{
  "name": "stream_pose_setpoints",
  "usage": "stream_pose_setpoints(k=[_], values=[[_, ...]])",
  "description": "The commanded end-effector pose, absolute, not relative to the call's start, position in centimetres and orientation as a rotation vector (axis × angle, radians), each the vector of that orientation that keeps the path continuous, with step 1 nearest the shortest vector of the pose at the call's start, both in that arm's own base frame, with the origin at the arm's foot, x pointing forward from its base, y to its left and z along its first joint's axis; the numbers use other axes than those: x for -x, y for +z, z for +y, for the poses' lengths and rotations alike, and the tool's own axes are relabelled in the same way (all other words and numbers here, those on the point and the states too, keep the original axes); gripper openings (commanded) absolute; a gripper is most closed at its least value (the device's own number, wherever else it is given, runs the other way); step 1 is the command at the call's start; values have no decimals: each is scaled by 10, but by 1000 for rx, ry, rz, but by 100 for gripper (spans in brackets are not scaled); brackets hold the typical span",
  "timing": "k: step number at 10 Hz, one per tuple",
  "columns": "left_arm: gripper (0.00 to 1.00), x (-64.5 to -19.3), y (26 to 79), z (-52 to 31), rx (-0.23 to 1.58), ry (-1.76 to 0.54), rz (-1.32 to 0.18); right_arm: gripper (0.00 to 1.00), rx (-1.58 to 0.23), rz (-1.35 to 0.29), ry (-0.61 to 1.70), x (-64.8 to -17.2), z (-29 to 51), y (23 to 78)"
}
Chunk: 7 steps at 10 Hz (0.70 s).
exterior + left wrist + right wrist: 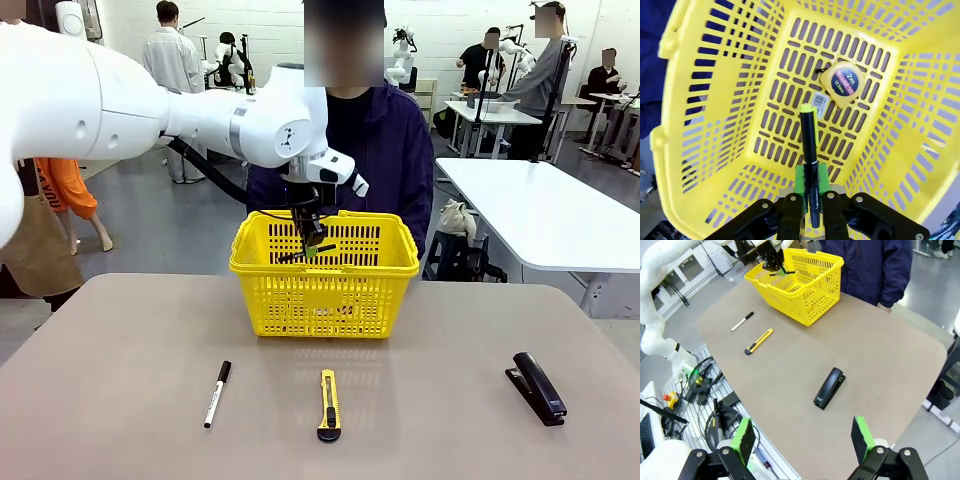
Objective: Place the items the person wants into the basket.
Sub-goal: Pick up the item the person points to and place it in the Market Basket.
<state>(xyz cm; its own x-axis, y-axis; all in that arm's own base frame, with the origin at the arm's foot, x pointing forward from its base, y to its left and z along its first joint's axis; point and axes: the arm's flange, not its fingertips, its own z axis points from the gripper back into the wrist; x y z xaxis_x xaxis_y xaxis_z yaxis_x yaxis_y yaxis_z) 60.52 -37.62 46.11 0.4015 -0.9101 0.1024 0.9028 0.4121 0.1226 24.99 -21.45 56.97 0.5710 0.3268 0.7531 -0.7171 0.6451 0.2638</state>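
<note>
- Front view: the left gripper (311,246) hangs over the open top of the basket (330,271), about level with its rim. It is clenched on the pen (298,256). The pen's long axis lies nearly level and crosswise to the fingers, with a slight tilt. The person (392,150) stands just behind the basket. On the table in front of the basket lie the utility knife (329,404), the white marker (217,393) to its left, and the stapler (538,387) well off to the right.
- Left wrist view: the green pads (800,181) pinch the dark pen near its middle. Its yellow end points out over the slotted floor towards the tape measure (842,83), which already lies flat on the basket's floor. All of the pen that shows stands inside the walls, apart from the tape measure. My judgement is that the next move needs only a release, and the pen should drop flat without catching the rim.
- Right wrist view: the right gripper (802,437) is spread wide with nothing in it, back at the near table edge. The stapler lies nearest it, and the knife is farther off towards the basket. The knife lies about mid-table with its long axis running from the robot towards the basket. The left arm is occupied, so the free right arm seems better placed to take it.
</note>
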Motion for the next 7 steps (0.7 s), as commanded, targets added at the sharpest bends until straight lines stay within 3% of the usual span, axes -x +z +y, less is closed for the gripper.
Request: stream_pose_setpoints(k=[1, 4, 5, 7], values=[[11, -619, 456, -380, -69, -1158, -146, 100, -624, -756, 666, -251, -215, 571], [11, -621, 448, -383, -54, -1170, -142, 100, -624, -756, 666, -251, -215, 571], [47, -624, 450, -382, -56, -1174, -138, 100, -624, -756, 666, -251, -215, 571], [100, -622, 451, -382, -55, -1172, -139, 100, -624, -756, 666, -251, -215, 571]])
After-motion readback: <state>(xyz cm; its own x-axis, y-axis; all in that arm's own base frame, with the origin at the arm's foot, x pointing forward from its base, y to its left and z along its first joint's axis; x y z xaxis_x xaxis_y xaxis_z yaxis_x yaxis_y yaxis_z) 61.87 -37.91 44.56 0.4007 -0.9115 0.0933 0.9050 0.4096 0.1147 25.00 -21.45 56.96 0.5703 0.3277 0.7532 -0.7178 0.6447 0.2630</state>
